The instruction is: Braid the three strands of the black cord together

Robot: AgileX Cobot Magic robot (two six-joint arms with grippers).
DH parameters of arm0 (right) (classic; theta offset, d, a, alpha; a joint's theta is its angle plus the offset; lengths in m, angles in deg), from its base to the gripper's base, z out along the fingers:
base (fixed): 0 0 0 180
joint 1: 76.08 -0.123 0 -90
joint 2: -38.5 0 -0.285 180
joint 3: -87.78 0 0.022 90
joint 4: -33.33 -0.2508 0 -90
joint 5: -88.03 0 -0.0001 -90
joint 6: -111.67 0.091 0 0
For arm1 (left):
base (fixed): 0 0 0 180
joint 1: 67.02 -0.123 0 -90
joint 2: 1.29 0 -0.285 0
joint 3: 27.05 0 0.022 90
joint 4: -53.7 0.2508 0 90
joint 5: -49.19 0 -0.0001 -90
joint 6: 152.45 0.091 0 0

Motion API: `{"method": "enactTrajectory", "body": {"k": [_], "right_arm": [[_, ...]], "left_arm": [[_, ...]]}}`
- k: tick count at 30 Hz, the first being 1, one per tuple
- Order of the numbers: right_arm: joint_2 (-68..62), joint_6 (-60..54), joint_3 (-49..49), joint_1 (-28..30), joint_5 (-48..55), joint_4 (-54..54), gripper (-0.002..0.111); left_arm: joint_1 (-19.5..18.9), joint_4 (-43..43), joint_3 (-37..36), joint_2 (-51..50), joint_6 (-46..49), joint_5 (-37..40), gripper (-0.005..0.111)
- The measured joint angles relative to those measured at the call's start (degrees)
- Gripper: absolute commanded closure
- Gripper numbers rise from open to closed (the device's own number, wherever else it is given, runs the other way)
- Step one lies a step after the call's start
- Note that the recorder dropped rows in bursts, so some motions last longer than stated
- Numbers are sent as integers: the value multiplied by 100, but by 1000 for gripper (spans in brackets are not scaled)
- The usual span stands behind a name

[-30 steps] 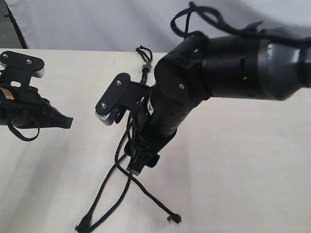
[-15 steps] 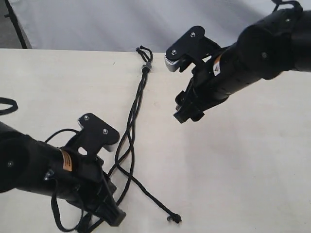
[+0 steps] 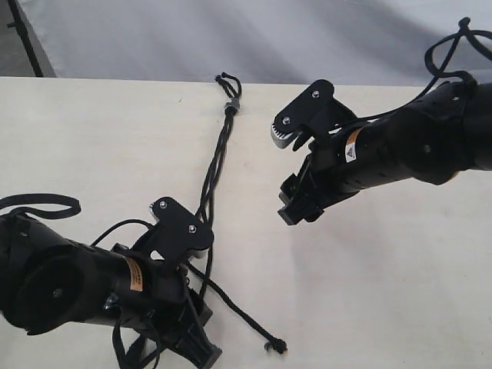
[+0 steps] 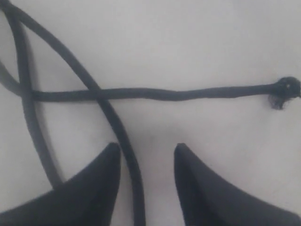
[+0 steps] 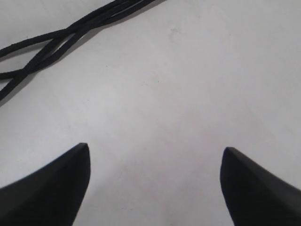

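black cord (image 3: 217, 154) lying limp on counter (image 3: 92, 138), twisted below grey band (image 3: 231, 105) | soft, light, slippery; pinching one strand (image 4: 131, 169) mid-length is looking best | left claw (image 4: 146, 155) straddling it, parted | right claw (image 5: 155, 157) hanging wide, gripping nothing

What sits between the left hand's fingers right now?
One black strand runs through the gap of the left hand, touching neither finger clearly; otherwise bare table. The left wrist view shows it.

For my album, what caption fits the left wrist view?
Open left gripper straddling one black strand, crossed by a knotted strand.
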Motion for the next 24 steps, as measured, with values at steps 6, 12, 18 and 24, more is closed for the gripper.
{"method": "enactTrajectory", "body": {"k": [6,12,18,24], "right_arm": [[0,0,157,0,-295,0,36],[0,0,176,0,-590,0,36],[0,0,176,0,-600,0,36],[0,0,176,0,-610,0,36]], "left_arm": [[0,0,0,-20,-11,-119,59],[0,0,0,-231,-11,17,59],[0,29,0,-374,13,17,72],[0,186,11,-519,53,-87,107]]}}
